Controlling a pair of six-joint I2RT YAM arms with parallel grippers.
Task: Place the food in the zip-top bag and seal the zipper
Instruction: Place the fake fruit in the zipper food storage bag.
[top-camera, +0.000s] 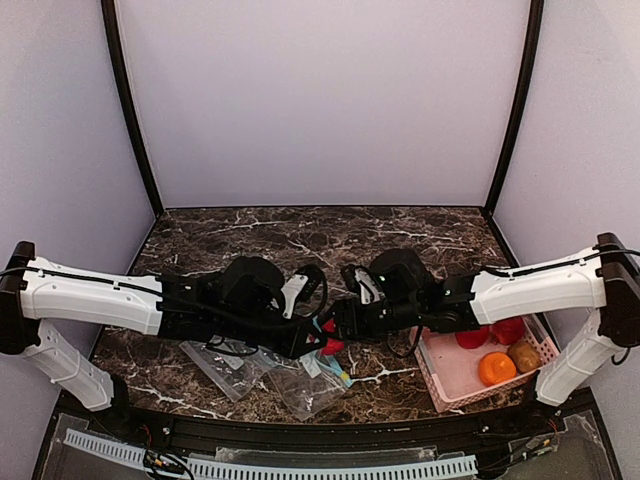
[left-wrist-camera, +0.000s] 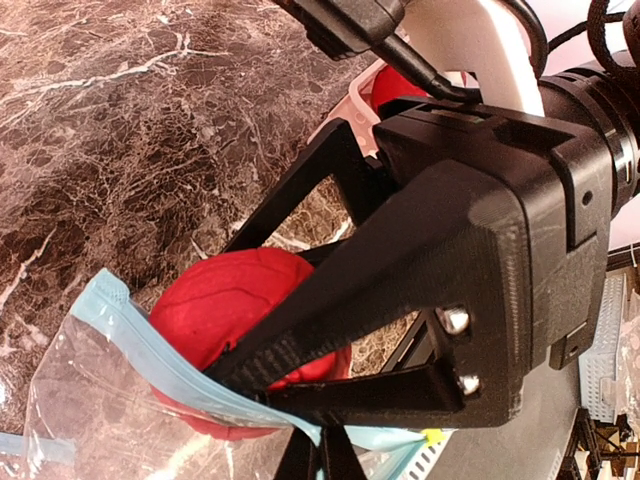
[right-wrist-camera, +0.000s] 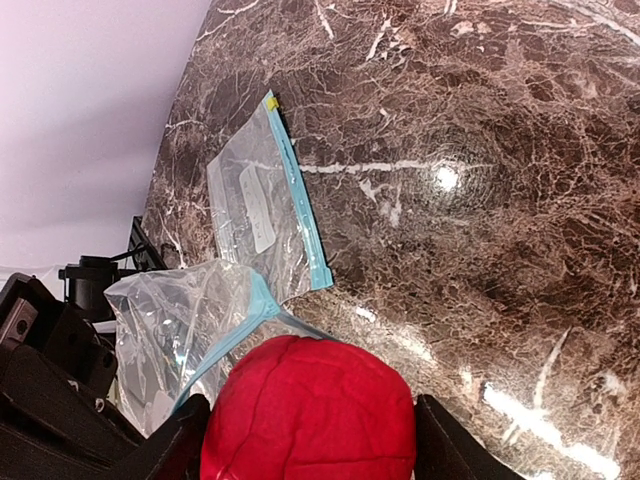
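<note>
One red fruit (right-wrist-camera: 305, 400) in right pincer (right-wrist-camera: 312, 445), half-cropped; left pincer (left-wrist-camera: 318, 458) pinching bag (left-wrist-camera: 100, 400).

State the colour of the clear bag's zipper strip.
Light blue plastic zipper strip, clearest in left wrist view.

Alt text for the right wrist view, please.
A red fruit sits between the dark fingers of the right gripper, at the raised blue-zippered mouth of a clear zip-top bag. A second bag lies flat beyond it on the dark marble table.

Red fruit (right-wrist-camera: 308, 410), at zip-top bag (right-wrist-camera: 185, 330) mouth
</note>
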